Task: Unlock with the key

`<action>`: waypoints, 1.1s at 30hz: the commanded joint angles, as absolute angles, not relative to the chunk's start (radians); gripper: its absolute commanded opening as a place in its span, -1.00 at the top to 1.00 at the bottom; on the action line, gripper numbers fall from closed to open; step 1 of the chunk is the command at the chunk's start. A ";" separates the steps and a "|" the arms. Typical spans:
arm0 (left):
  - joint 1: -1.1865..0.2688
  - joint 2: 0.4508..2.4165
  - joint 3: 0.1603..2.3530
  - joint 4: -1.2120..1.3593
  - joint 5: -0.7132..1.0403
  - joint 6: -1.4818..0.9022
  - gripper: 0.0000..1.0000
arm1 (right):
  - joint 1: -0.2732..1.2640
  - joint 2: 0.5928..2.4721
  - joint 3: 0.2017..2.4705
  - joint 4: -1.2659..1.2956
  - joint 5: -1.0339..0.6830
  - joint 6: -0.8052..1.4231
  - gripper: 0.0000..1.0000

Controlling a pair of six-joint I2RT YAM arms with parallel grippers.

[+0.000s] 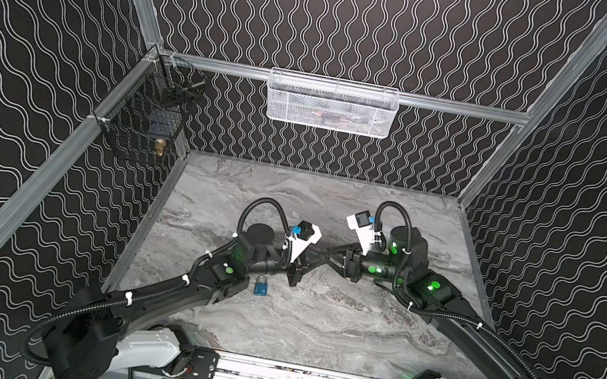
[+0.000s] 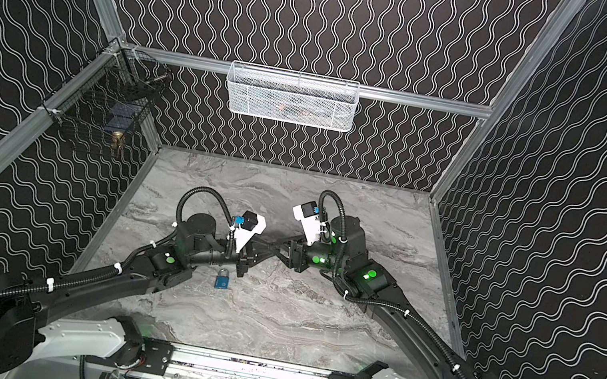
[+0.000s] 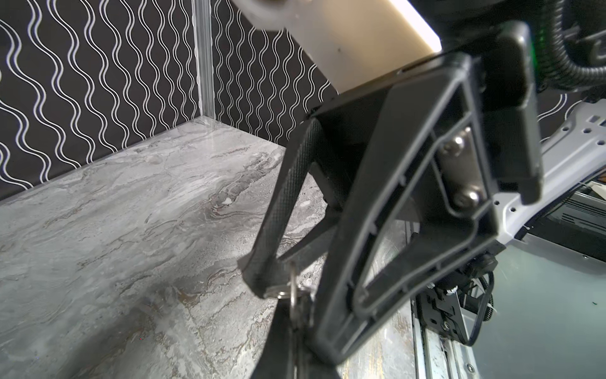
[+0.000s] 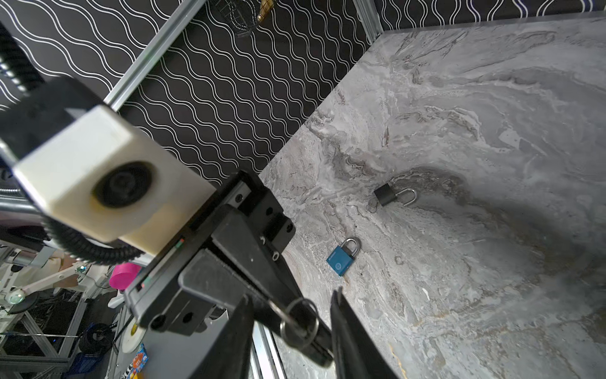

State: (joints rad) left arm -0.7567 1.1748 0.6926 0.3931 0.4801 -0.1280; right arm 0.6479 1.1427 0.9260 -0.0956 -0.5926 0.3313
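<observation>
The key [image 3: 274, 292] is pinched in the clenched left gripper [image 3: 278, 288] and offered between the parted jaws of the right gripper [image 4: 292, 293], seemingly for a handover, the blue padlock [image 1: 262, 287] lying on the table [image 1: 311, 327]

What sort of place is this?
Probably a lab robot test booth: a left arm and right arm on a rail, patterned panels on aluminium framing, a blue padlock on the marble-look tabletop.

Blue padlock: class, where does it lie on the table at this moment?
In both top views the blue padlock lies flat on the marble table, left of centre, close beside the left arm, on its near side.
</observation>
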 commanded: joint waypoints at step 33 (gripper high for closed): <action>-0.757 1.033 0.672 0.398 0.257 -0.397 -0.23 | 0.621 1.058 0.859 0.130 -0.406 0.507 1.00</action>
